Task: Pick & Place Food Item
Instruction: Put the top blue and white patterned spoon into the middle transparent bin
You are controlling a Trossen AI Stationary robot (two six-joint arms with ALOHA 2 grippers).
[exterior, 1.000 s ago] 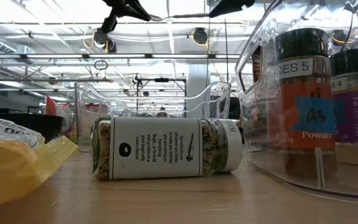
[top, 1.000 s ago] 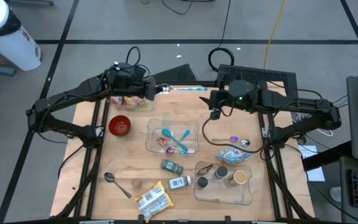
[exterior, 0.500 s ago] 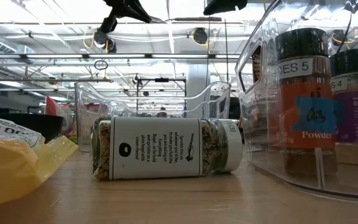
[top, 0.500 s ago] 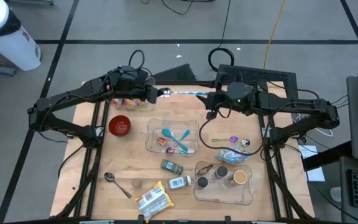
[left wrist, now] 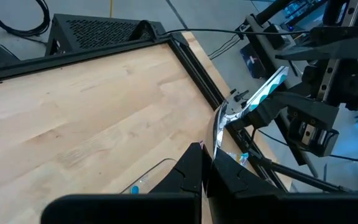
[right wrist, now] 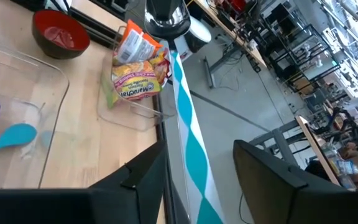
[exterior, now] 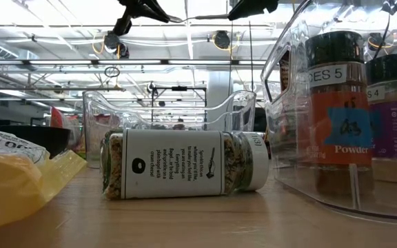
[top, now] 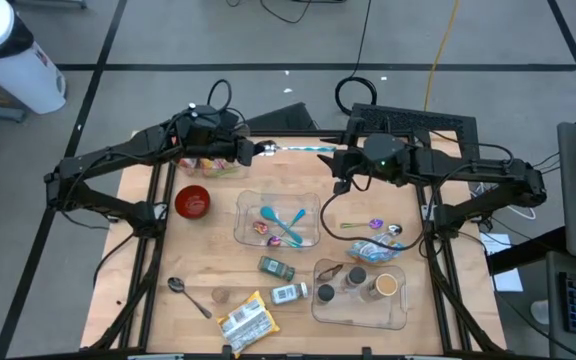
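A long flat utensil [top: 298,147] with a silver end and a teal-and-white striped handle hangs level above the table's far edge, between my two arms. My left gripper [top: 258,148] is shut on its silver end. My right gripper [right wrist: 197,155] is open, one finger on each side of the striped handle [right wrist: 188,124] near its free end; a gap shows beside one finger, and I cannot tell whether the other touches. A noodle packet [top: 208,163] lies in a clear container at the far left. My left gripper pinches the utensil's silver end [left wrist: 217,127] between its two shut fingers, coming from the table's left and slanting slightly down. The fingers lie along the utensil. It sticks out past the fingertips toward my right gripper, lifted clear of the table.
Below the arms stand a clear bin [top: 308,205] with teal spoons, a red bowl [top: 192,201] and a clear bin [top: 398,315] of spice jars. Two spice jars [top: 276,267] lie on the wood, with a yellow packet [top: 245,320], a metal spoon [top: 183,292] and a snack bag [top: 376,250].
My right gripper has stayed by the utensil's striped end, and now stands around it. My left gripper and the utensil have kept still.
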